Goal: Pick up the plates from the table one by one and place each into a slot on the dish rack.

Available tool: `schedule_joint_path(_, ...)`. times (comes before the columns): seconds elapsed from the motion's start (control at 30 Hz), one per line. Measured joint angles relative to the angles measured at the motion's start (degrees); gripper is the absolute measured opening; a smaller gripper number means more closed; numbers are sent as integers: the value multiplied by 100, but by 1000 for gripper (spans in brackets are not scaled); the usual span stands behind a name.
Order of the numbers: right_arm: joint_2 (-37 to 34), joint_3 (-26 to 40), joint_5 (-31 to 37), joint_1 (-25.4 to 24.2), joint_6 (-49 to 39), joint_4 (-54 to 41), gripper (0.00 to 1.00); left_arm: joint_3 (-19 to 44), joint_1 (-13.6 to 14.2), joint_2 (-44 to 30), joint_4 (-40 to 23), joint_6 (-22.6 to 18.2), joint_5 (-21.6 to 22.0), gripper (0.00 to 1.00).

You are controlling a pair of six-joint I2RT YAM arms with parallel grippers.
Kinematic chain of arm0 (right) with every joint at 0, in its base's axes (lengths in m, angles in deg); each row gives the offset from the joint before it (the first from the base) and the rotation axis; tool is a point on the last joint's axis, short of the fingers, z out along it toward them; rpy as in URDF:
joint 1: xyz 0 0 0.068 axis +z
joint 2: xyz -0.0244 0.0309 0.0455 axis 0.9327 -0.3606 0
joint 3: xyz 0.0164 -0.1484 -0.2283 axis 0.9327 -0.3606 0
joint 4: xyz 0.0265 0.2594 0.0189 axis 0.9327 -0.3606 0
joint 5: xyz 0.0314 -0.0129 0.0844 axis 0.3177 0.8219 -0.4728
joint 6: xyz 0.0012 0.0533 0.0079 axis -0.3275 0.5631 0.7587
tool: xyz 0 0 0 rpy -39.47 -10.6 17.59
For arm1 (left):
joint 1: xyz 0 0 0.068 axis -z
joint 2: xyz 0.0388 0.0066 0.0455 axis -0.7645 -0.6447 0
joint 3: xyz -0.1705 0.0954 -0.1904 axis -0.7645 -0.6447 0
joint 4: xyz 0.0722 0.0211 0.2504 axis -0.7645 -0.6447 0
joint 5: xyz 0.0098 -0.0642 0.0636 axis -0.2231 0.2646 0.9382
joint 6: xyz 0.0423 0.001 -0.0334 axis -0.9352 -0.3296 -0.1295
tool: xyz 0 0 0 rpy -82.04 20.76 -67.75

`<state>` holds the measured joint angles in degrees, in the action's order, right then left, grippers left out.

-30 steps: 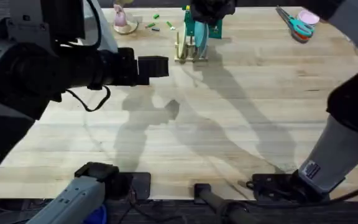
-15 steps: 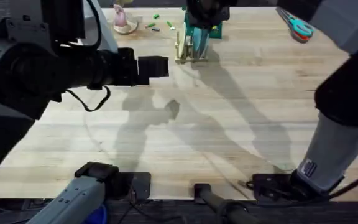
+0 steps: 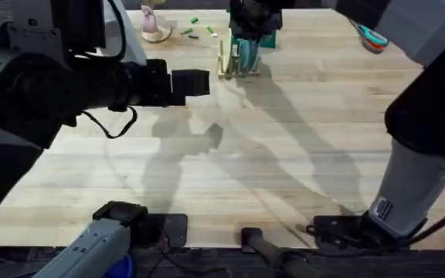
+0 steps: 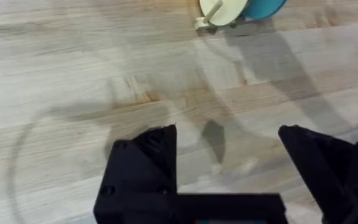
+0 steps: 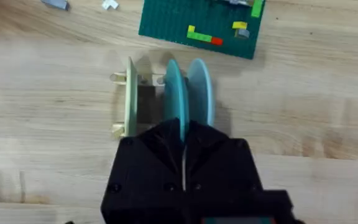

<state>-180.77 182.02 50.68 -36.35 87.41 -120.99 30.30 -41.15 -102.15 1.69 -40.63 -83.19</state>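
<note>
The small pale wooden dish rack (image 5: 131,99) stands near the far edge of the pale plank table (image 3: 284,154). Three plastic plates (image 5: 188,93), one pale yellow, one teal and one light blue, stand upright in its slots. The right tool (image 5: 183,140) is clenched on one plate's rim. The left tool (image 4: 229,149) hangs released over open tabletop, well apart from the rack.

The right gripper (image 3: 250,31) now sits slightly lower than a second ago, over the dish rack (image 3: 234,63) at the far side of the table (image 3: 300,147). Its forearm now covers more of the far right corner, hiding most of the scissors (image 3: 370,37) that lay in plain sight earlier. The lower part of the right arm near its base leans less to the right than before.
</note>
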Motion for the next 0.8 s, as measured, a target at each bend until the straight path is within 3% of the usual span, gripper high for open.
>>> schedule_joint_path(0.2,2,0,0,0,-2,3,31,0,0,0,-2,0,0,995)
schedule_joint_path(0.47,1,0,0,3,2,16,220,1,0,0,-2,0,0,995)
schedule_joint_path(0.8,2,11,0,19,0,-9,217,1,0,0,-2,-1,0,995)
